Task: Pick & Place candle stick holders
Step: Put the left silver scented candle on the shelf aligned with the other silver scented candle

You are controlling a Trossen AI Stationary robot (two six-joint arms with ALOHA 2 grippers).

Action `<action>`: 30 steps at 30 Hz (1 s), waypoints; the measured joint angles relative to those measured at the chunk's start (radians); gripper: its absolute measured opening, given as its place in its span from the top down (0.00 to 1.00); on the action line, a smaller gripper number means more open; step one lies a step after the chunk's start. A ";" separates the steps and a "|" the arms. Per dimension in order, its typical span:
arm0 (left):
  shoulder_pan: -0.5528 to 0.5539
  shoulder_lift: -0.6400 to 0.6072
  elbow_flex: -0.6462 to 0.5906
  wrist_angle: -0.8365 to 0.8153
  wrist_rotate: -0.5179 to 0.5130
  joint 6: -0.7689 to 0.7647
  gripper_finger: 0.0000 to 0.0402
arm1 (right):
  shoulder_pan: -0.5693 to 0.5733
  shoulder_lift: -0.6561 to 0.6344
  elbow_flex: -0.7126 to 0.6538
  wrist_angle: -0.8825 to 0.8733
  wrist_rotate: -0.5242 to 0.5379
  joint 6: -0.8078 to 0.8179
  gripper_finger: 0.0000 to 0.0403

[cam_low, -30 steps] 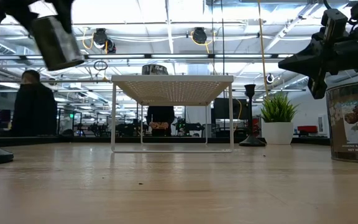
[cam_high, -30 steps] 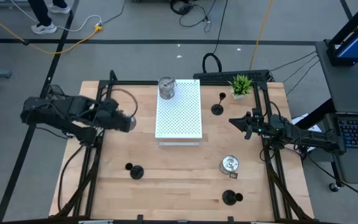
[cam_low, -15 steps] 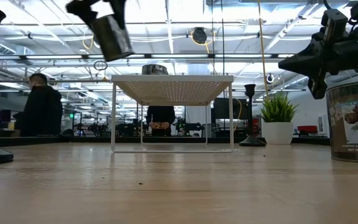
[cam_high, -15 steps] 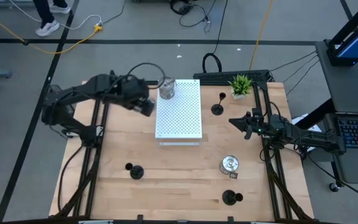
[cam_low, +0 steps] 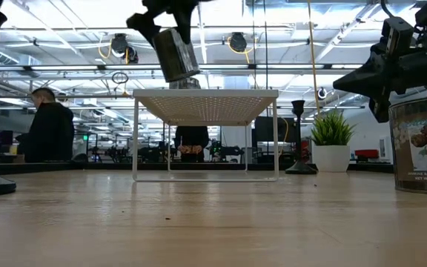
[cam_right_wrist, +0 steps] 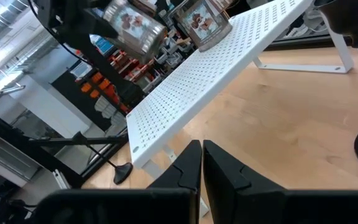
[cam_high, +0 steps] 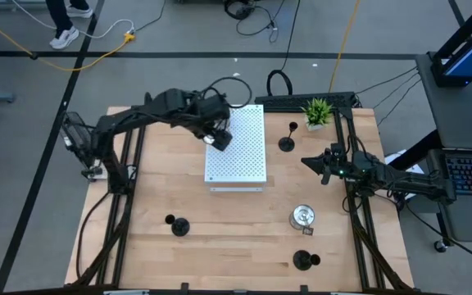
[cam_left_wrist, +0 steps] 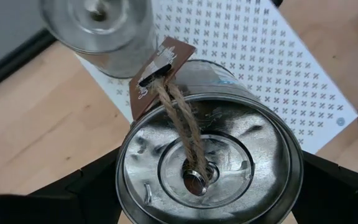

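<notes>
The left gripper (cam_high: 218, 138) is hanging in the air over the white board (cam_high: 240, 160), near the board's far left corner. It is holding a shiny silver cup (cam_left_wrist: 207, 168) tight between its two dark fingers (cam_left_wrist: 82, 186). A brown paper tag (cam_left_wrist: 160, 68) on a twine string is sticking out of the middle of this cup. In the low view, the held cup (cam_low: 174, 53) is tilting a little and floating above the board top, not touching it.

A second silver cup (cam_left_wrist: 98, 25) is sitting on the board at that same far left corner, just beside the held one. A third silver cup (cam_high: 302, 216) is standing on the wooden table (cam_high: 236, 246) toward its right edge.

One black holder (cam_high: 288, 142) is standing near the far edge of the table, between the board and the small green plant (cam_high: 318, 111). Another black holder (cam_high: 178, 226) is sitting near the front left part of the table. The last black holder (cam_high: 303, 260) is sitting close to the front edge, on the right.

The right gripper (cam_high: 316, 161) is waiting in the air by the table's right edge, well apart from the board. Its fingers (cam_right_wrist: 185, 171) are pressing together with nothing between them.
</notes>
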State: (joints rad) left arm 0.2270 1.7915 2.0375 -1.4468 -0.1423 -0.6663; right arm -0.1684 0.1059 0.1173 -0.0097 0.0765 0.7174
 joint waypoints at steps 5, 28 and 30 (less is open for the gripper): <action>0.007 0.048 0.003 -0.011 0.029 0.004 0.12 | 0.000 0.000 0.000 -0.005 0.000 0.000 0.98; 0.054 0.127 0.004 -0.006 0.054 0.018 0.12 | 0.000 0.000 0.000 -0.025 0.000 -0.003 0.98; 0.057 0.130 0.004 -0.007 0.053 0.018 0.12 | 0.000 0.000 0.000 -0.026 0.000 -0.003 0.98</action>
State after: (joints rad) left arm 0.2838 1.9217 2.0411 -1.4535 -0.0890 -0.6484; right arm -0.1688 0.1059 0.1177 -0.0353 0.0769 0.7143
